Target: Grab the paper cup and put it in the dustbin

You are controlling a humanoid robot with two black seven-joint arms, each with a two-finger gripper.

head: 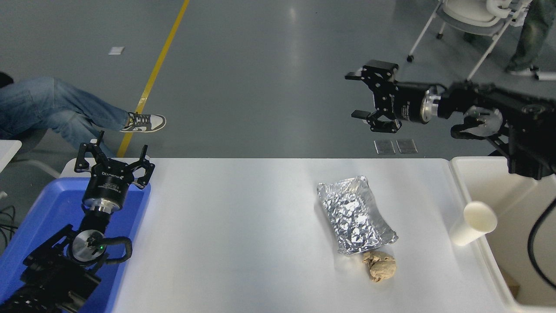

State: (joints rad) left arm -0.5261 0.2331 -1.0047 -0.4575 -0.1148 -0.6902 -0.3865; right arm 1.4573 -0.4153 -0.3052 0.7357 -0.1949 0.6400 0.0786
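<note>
The paper cup [473, 222] sits at the right of the frame, tilted and leaning on the near-left rim of the dustbin [461, 174], its open mouth turned toward the bin's inside and its base toward the white worktop [239, 226]. The dustbin fills the lower right corner, cut off by the frame's edge.

The right tool [359, 95] hangs in the upper right, well above and left of the cup, over the grey floor beyond the worktop's far edge; its 2 fingers are spread wide with nothing between them. The left tool [114, 155] is parked at the lower left above the blue tray [39, 226], its fingers also spread and empty.

In the right half of the worktop lies a silver foil tray [355, 214], and touching its near end is a crumpled tan paper ball [380, 266]. At the left edge, a person's jeans-clad leg and sneaker [145, 122] rest on the floor beside a yellow line [160, 65]. A white folding chair [471, 17] stands in the upper right.
</note>
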